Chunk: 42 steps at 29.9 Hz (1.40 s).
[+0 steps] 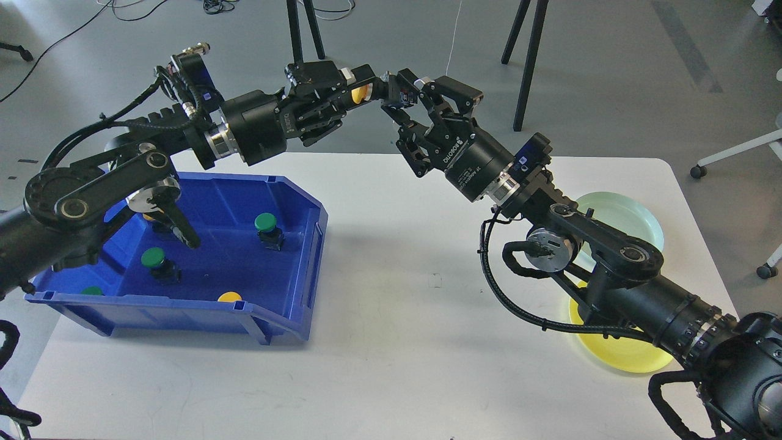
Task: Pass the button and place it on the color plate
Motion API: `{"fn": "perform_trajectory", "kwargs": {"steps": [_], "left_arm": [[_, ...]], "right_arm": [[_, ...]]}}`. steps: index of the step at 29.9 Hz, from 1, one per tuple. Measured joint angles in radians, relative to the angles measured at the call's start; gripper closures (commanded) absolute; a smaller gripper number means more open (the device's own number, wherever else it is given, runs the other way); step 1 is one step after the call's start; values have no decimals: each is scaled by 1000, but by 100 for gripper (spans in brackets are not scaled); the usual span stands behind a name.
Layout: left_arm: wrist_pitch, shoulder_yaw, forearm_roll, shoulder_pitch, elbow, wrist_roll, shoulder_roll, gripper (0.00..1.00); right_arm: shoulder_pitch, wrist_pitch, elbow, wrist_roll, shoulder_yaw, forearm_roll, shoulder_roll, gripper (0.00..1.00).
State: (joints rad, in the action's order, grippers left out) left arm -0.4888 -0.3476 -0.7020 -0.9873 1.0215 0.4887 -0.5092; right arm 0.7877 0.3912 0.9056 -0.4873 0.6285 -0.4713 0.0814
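Holding the yellow button (pixel 360 93) in my left claw (pixel 357 91) above the table (pixel 397 305), I have my right claw (pixel 406 104) nearly shut right beside it, so the handover is underway. Placing it on the yellow plate (pixel 617 351) remains.

Not much readable text here tbh. The clearest bit was "ROBOTIQ" in white letters on the black body of the right tool (pixel 408 101), sitting just right of center in the upper part of the frame and running diagonally along the housing. Right below it on the same cylinder there was a smaller white line starting with "2F", but the rest was too tiny to make out. The left tool (pixel 342 98), upper middle of the frame, had some white lettering on its body too, too foreshortened to read.
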Motion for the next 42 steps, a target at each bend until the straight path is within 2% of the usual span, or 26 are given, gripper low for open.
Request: {"fn": "perform_trajectory", "kwargs": {"steps": [7,13,17,24,30,33,38,39,42], "left_arm": [[0,0,18,2,-3,0,-1,13],[0,0,20,2,-5,0,-2,13],[0,0,33,4,-14,0,-2,12],[0,-1,39,5,-18,0,-2,12],[0,-1,39,5,-18,0,-2,12],[0,0,39,5,-18,0,-1,12],[0,0,40,6,-18,0,0,12],[0,0,41,6,-18,0,1,12],[0,4,45,-1,-18,0,19,12]], "right_arm": [[-20,-8,9,-1,12,2,21,99],[-104,-48,82,-2,63,16,154,99],[-251,-124,217,-2,132,20,305,99],[-663,-238,494,11,302,21,563,99],[-909,-337,548,15,316,21,692,99],[-978,-399,545,56,310,20,707,99],[-1011,-509,536,194,274,19,706,96],[-1009,-523,535,214,262,19,705,93],[-1000,-554,533,246,244,20,700,75]]}}
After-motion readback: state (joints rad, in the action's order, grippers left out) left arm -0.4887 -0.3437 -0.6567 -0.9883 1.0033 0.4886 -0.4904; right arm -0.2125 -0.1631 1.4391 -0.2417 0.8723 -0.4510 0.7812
